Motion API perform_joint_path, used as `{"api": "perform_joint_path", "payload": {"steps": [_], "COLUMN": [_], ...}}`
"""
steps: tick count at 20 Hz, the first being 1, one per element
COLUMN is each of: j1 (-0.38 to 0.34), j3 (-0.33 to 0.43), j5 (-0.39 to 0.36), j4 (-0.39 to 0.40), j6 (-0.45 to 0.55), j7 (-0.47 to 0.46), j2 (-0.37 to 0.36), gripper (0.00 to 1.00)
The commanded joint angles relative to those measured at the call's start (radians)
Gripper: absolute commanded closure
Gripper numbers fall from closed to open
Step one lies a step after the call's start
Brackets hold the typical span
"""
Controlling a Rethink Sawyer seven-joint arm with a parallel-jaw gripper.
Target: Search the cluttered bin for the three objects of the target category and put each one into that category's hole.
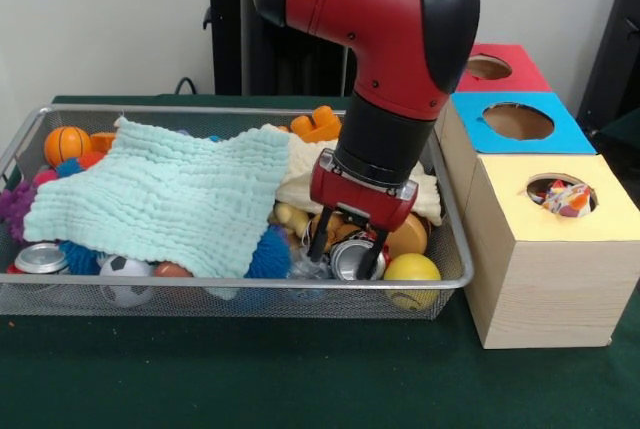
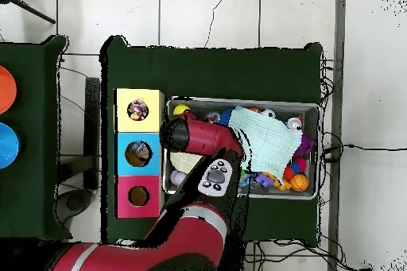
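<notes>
While the hand [image 1: 346,252] hangs open and empty in the cluttered bin [image 1: 240,283], its fingers risk grabbing the can [image 1: 355,260] below instead.

A robotics lab: a red and black arm [image 1: 380,39] on a pedestal works at a bench [image 1: 250,369] draped in dark green cloth, standing on a pale tiled floor [image 2: 207,13] with loose cables [image 2: 338,149] trailing beside it and plain white walls [image 1: 100,19] behind
</notes>
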Motion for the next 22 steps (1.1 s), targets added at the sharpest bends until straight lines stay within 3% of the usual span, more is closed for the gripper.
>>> {"api": "perform_joint_path", "payload": {"steps": [1,11,14,20,22], "j1": [0.02,0.03,0.048,0.135,0.139], "j3": [-0.027,-0.046,-0.073,-0.28,-0.299], "j5": [0.06,0.125,0.153,0.202,0.198], "j4": [-0.043,-0.064,-0.069,-0.162,-0.169], "j6": [0.153,0.125,0.182,0.472,0.51], "j7": [0.233,0.252,0.282,0.42,0.418], "j2": [0.098,0.166,0.172,0.267,0.274], "gripper": [0.0,0.0,0.0,0.0,0.0]}}
